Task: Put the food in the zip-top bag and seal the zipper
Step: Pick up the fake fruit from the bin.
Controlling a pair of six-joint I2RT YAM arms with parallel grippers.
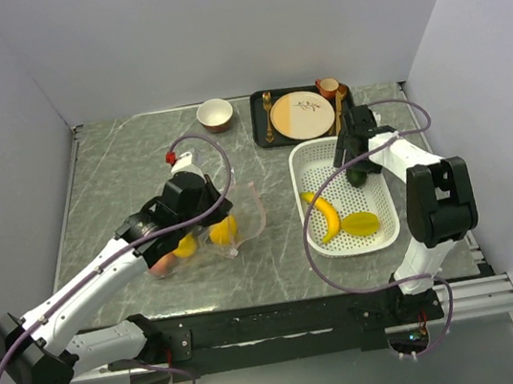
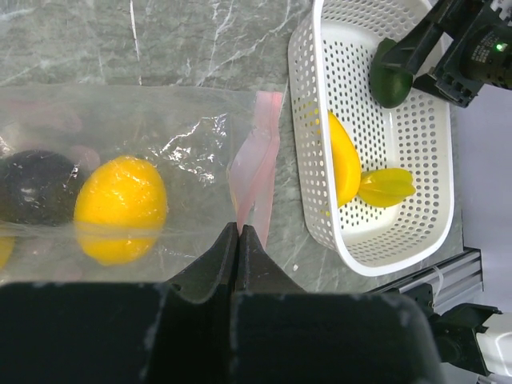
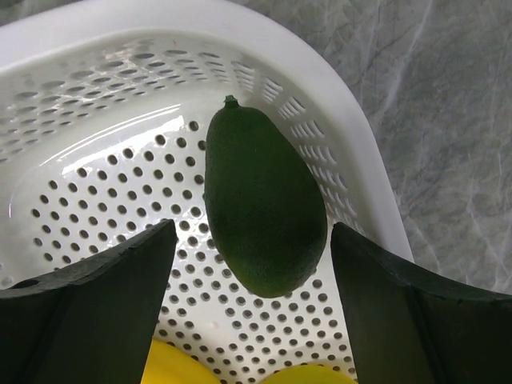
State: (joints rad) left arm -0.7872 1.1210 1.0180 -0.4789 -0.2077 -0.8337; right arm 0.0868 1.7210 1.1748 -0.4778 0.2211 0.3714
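Note:
The clear zip-top bag [image 2: 184, 136] lies on the marble table, its pink zipper [image 2: 260, 152] toward the basket. Inside it show a yellow-orange round fruit [image 2: 120, 204] and a dark ball [image 2: 36, 188]. My left gripper [image 2: 240, 228] is shut on the bag's mouth edge, where the pink strip meets its tips. In the white basket [image 3: 336, 88] a dark green avocado-shaped fruit [image 3: 264, 208] lies between the fingers of my right gripper [image 3: 253, 230], which is open with a gap on each side. A banana [image 1: 326, 218] and a yellow-green piece [image 1: 362, 224] lie nearer in the basket.
Behind the basket a black tray [image 1: 262, 128] carries a beige plate [image 1: 301, 115] with cutlery and a small cup [image 1: 328, 87]. A white bowl [image 1: 215, 114] stands at the back centre. Grey walls close in the table on three sides.

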